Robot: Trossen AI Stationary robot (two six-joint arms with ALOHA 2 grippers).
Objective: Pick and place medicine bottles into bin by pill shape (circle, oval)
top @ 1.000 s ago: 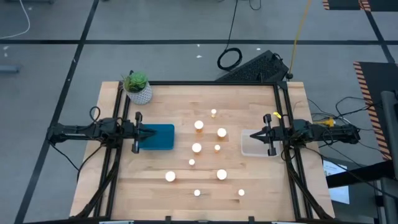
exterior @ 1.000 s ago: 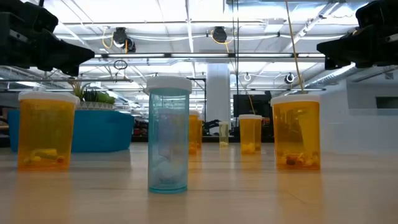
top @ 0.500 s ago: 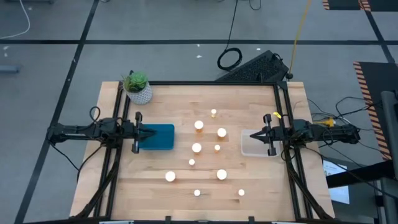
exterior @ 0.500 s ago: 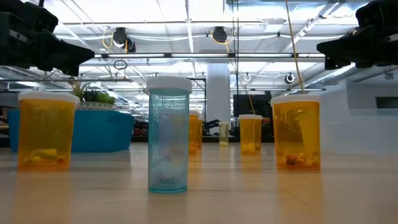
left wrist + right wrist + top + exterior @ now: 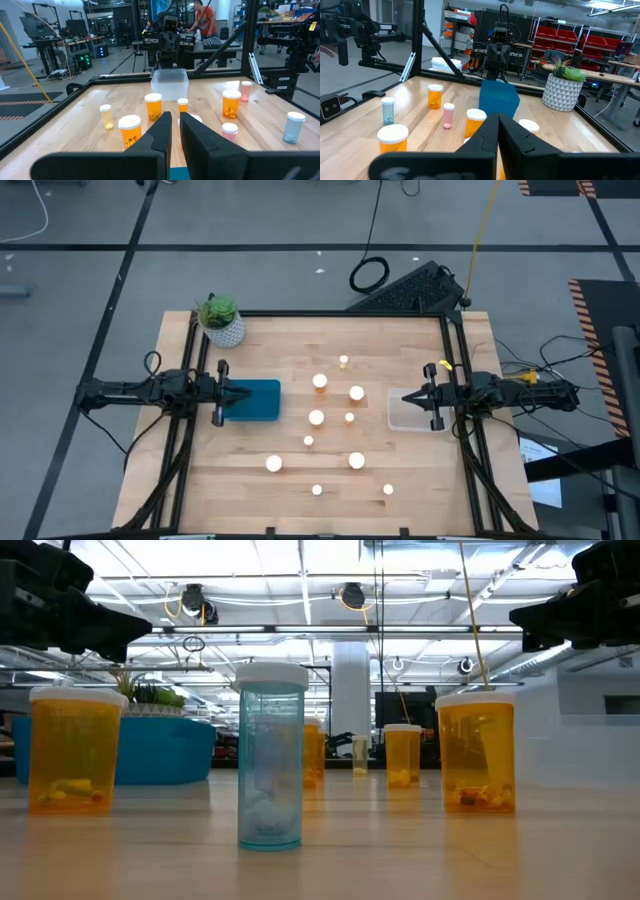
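Nothing is picked yet: the pill bottles (image 5: 316,417) stand scattered mid-table between the blue bin (image 5: 255,400) and clear bin (image 5: 410,409). The left gripper (image 5: 224,393) and right gripper (image 5: 430,397) hover over their bins, jaws apparently near-closed, empty. Next, one must reach a bottle.

Open wood along the table (image 5: 400,350) far edge and beside both bins. Medicine bottles (image 5: 316,418) scattered mid-table, with gaps between. Plant (image 5: 221,321) blocking the far left corner.
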